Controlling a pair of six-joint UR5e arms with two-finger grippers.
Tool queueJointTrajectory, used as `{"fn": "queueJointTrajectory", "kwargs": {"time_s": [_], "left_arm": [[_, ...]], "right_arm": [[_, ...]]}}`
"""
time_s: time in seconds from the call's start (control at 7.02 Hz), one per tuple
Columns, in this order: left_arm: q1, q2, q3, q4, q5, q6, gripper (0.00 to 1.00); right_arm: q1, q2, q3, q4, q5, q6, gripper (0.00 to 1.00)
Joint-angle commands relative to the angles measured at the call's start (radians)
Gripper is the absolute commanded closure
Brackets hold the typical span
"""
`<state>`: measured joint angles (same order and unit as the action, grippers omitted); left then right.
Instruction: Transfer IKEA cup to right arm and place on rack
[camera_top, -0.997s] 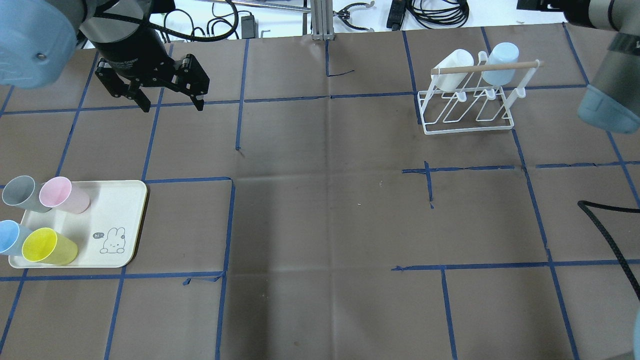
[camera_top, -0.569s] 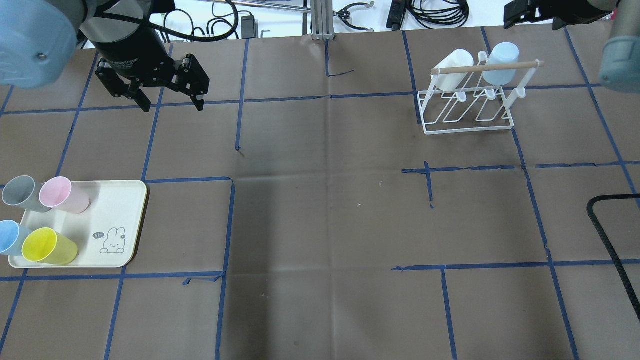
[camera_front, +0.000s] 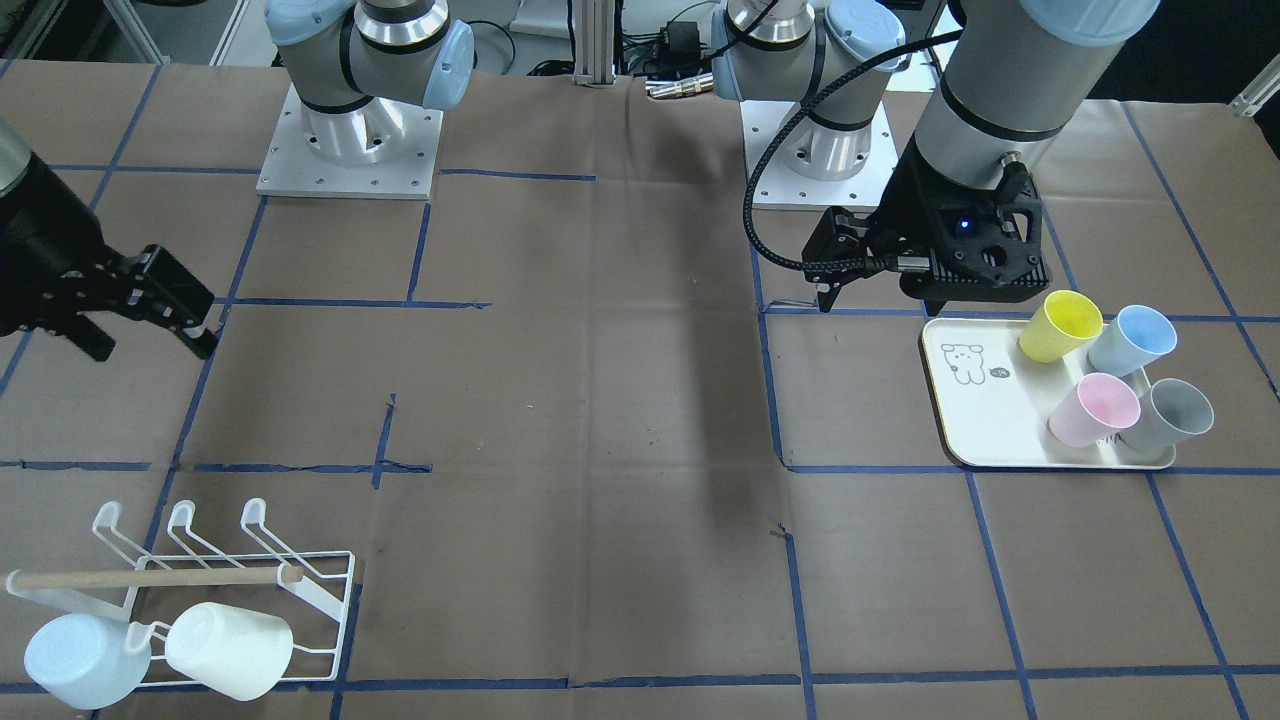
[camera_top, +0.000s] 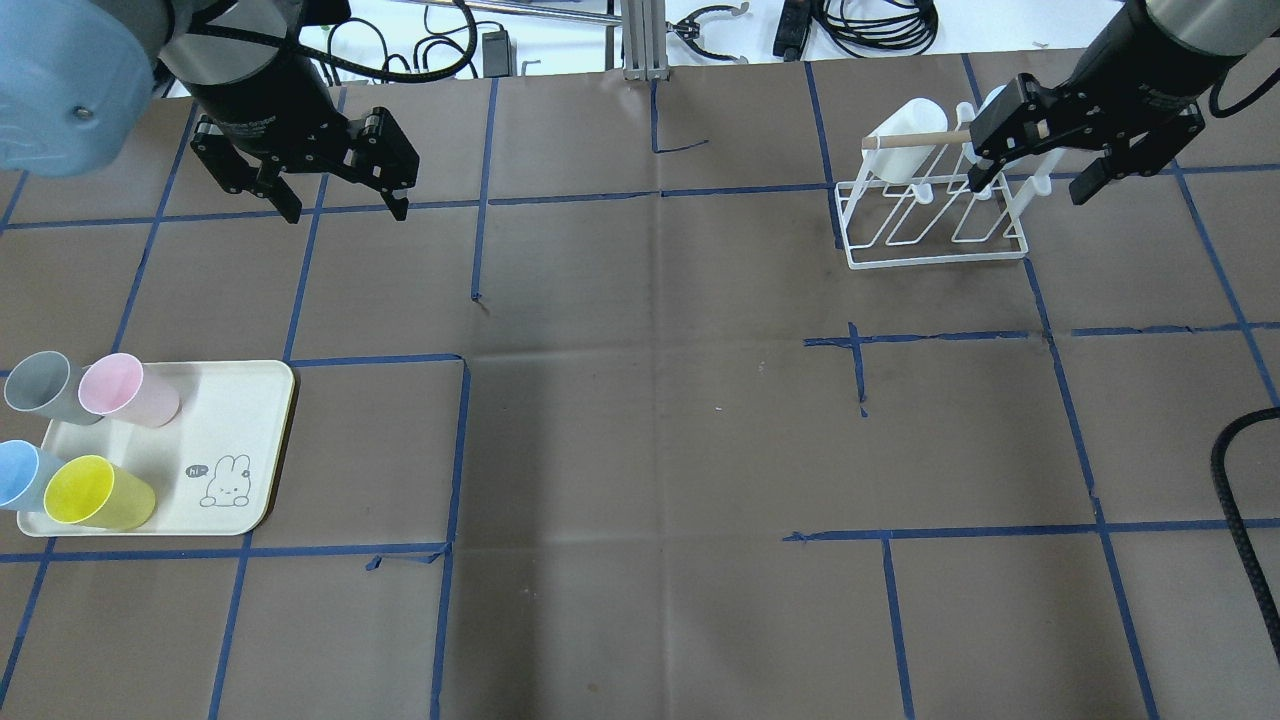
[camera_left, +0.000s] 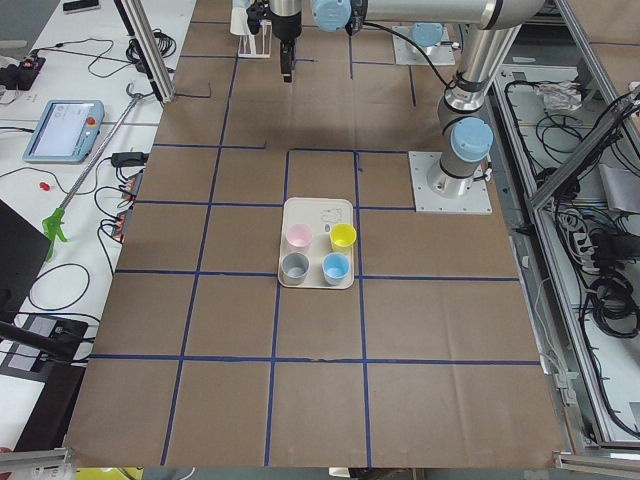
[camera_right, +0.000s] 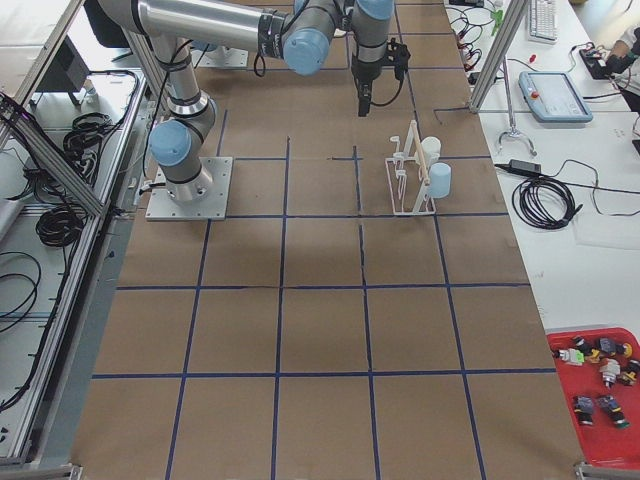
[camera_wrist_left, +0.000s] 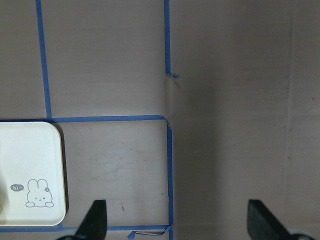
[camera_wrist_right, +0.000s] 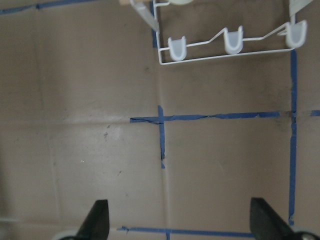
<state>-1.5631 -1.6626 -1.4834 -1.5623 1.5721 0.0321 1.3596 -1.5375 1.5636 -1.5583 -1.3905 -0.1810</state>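
- Currently left pincer (camera_top: 345, 208) is spread and empty, hanging over the worktop's (camera_top: 640, 420) far-left part, likely staged for a cup grab.
- Right pincer (camera_top: 1030, 188) is spread and empty above the worktop in front of the rack (camera_top: 935, 262) by the far-right corner.
- Four smooth tapered plastic cups (camera_top: 100, 492) sit mouth-up on the cream tray (camera_top: 235, 400) at the left edge, none taken.
- Rack is thin white wire with a wooden dowel (camera_top: 920, 140); two hung cups (camera_top: 905, 120) are on it.

The bench covering (camera_top: 640, 450) is creased matt brown paper; the rack (camera_top: 935, 215) is smooth white-coated wire, its dowel (camera_top: 915, 139) bare wood.
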Motion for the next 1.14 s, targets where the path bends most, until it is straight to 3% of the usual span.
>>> {"fn": "queueJointTrajectory", "kwargs": {"time_s": [0.0, 0.28, 0.57, 0.71, 1.0], "left_arm": [[0.000, 0.000, 0.000, 0.001, 0.000, 0.000, 0.01], [0.000, 0.000, 0.000, 0.001, 0.000, 0.000, 0.01], [0.000, 0.000, 0.000, 0.001, 0.000, 0.000, 0.01], [0.000, -0.002, 0.000, -0.001, 0.000, 0.000, 0.01], [0.000, 0.000, 0.000, -0.001, 0.000, 0.000, 0.01]], "right_arm": [[0.129, -0.056, 0.006, 0.055, -0.005, -0.002, 0.00], [0.176, -0.104, 0.041, 0.064, -0.089, 0.029, 0.00], [0.194, -0.110, 0.111, 0.052, -0.091, 0.055, 0.00], [0.228, -0.104, 0.113, 0.050, -0.149, 0.113, 0.00], [0.272, -0.079, 0.119, -0.024, -0.189, 0.198, 0.00]]}}
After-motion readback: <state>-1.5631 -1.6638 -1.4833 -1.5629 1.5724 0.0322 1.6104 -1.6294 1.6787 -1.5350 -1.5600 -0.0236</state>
